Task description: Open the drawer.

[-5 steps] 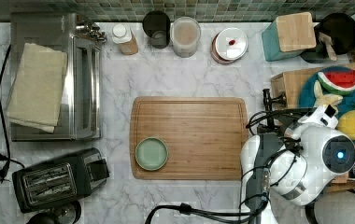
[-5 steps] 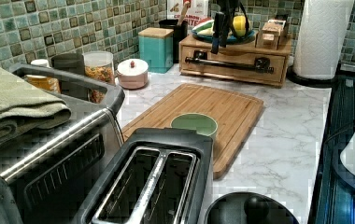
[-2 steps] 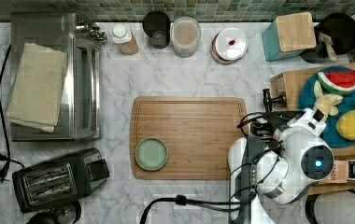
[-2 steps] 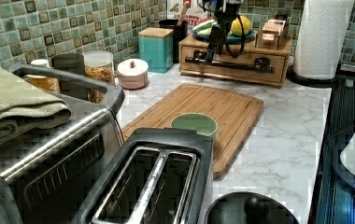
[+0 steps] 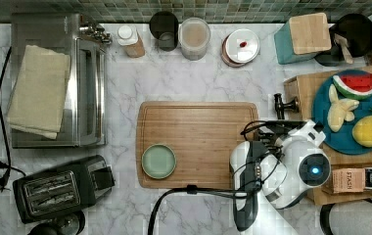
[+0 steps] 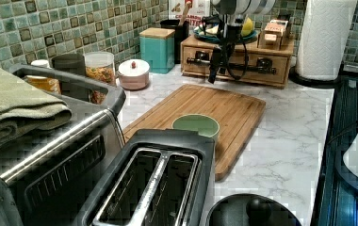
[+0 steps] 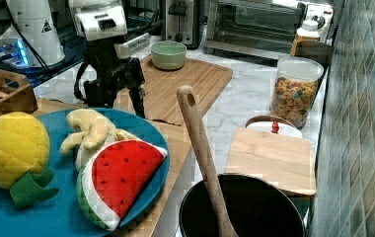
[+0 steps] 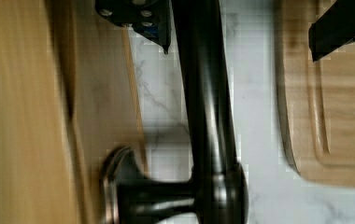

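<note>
We see the board (image 5: pixel 196 142) mid-counter; the drawer (image 6: pixel 236 63) sits shut in the cabinet beyond its far end in the left view. Our gripper (image 8: pixel 241 23) hangs spread, fingers (image 8: pixel 136 16) straddling the handle (image 8: pixel 208 112) without touching it.

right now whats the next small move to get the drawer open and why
Probably close the fingers on the handle. In the wrist view the gripper straddles the black bar, one finger on the drawer side and the other over the cutting board, with gaps both sides. The drawer looks shut in the left view.
</note>
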Controlling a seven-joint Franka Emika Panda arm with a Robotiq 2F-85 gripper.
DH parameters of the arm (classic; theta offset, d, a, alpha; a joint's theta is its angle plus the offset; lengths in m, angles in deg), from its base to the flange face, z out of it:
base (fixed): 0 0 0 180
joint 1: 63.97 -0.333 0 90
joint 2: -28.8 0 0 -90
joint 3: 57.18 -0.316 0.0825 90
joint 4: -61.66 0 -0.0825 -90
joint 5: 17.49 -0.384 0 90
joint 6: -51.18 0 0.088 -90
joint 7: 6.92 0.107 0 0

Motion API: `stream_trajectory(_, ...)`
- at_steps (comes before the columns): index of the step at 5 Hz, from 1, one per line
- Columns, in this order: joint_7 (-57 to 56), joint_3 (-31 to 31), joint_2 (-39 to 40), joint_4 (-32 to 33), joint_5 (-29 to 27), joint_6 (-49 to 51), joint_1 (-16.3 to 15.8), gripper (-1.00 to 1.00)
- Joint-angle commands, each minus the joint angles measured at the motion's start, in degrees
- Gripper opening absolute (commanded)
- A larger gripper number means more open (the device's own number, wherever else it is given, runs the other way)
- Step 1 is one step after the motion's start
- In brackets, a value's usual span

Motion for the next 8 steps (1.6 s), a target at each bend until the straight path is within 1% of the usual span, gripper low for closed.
stream_trajectory(1, 0.52, -0.21, -1.76, 1.64, 2.23, 4.75, -2.89, 1.00)
stream_trajectory(2, -3.64, -4.72, -3.12, 4.42, -2.55, 1.16, -2.14, 1.00)
stream_trajectory(3, -4.69, -8.24, -2.80, 6.20, -6.31, -0.70, -3.02, 1.00)
stream_trajectory(4, -0.73, -9.89, -5.57, 10.38, -6.49, -2.87, -6.31, 1.00)
stream_trajectory(6, 19.02, -7.64, -14.12, 17.19, 5.32, 0.08, -17.32, 1.00)
stream_trajectory(7, 19.73, -9.99, -16.62, 17.97, 5.35, 2.28, -17.13, 1.00)
stream_trajectory(8, 11.65, -11.79, -15.29, 18.28, -2.98, 0.35, -17.20, 1.00)
